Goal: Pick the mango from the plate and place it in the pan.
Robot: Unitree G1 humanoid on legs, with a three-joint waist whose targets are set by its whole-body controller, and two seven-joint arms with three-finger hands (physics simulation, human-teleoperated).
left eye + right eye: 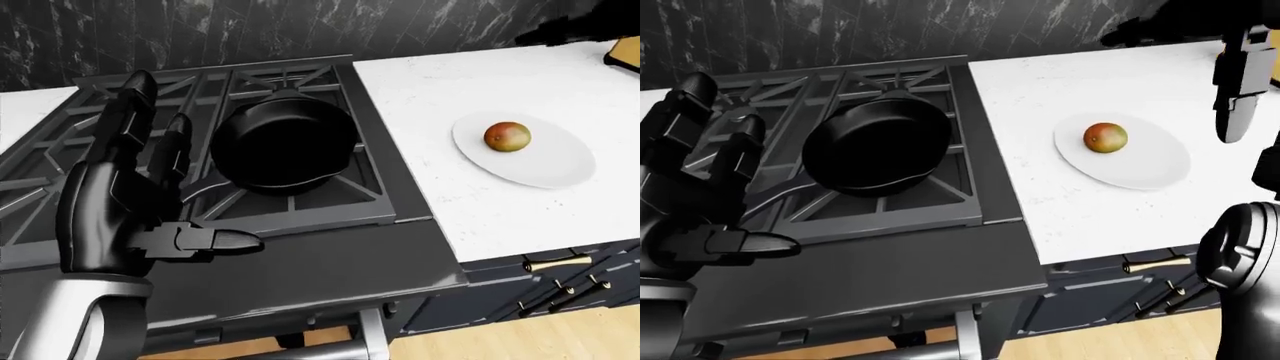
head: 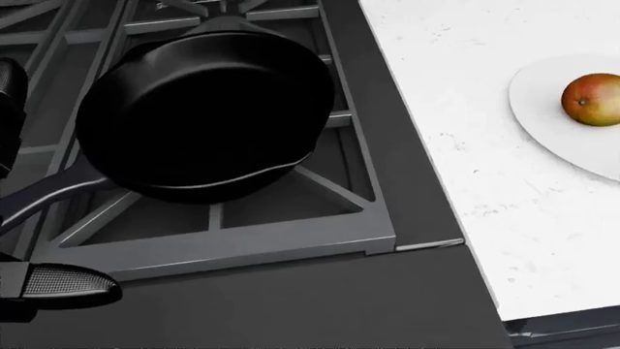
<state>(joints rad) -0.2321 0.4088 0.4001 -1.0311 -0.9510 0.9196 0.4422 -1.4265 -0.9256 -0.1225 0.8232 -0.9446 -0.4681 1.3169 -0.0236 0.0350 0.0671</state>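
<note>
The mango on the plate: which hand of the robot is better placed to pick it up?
Probably the right hand. It hangs open above the counter's right side, near the plate holding the mango. The left hand is open over the stove, to the left of the pan.

Red-and-green mango (image 1: 507, 137), rounded, with a small dark stem dimple, lying right of centre in the left-eye view, in the upper left part of a white oval plate (image 1: 545, 166). Plate flat on pale speckled stone, right of centre. Black cast-iron pan (image 2: 206, 113), round, deep-walled, empty, upright on the grey burner grate at the upper left of the head view; long handle (image 2: 43, 198) running down toward the left edge. Pan and mango well apart.
</note>
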